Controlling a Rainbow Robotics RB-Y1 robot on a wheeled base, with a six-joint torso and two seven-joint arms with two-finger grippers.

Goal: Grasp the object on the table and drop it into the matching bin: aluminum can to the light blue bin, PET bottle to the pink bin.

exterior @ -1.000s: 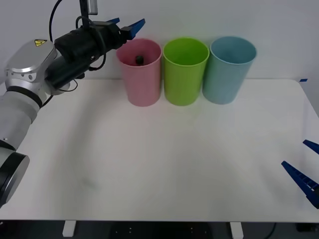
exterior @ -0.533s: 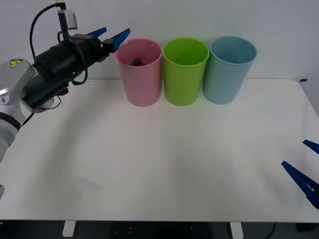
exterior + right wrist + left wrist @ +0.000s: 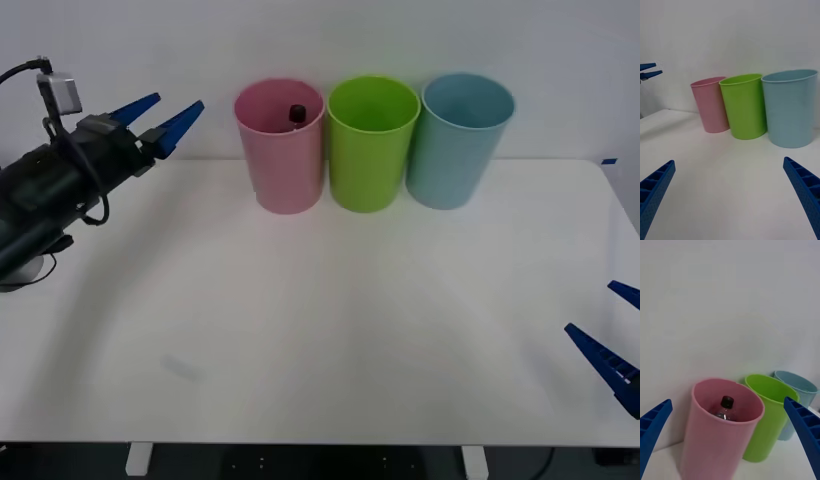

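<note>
Left gripper (image 3: 157,113) beside pink bin (image 3: 283,160)

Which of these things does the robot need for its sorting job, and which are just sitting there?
Needed for the job:
- bottle, already inside the pink bin
- light blue bin, for cans
- table
- left end effector, open, up near the pink bin

Just sitting there:
- green bin, between the other two
- right end effector, open, idle at the table's near right edge
</note>
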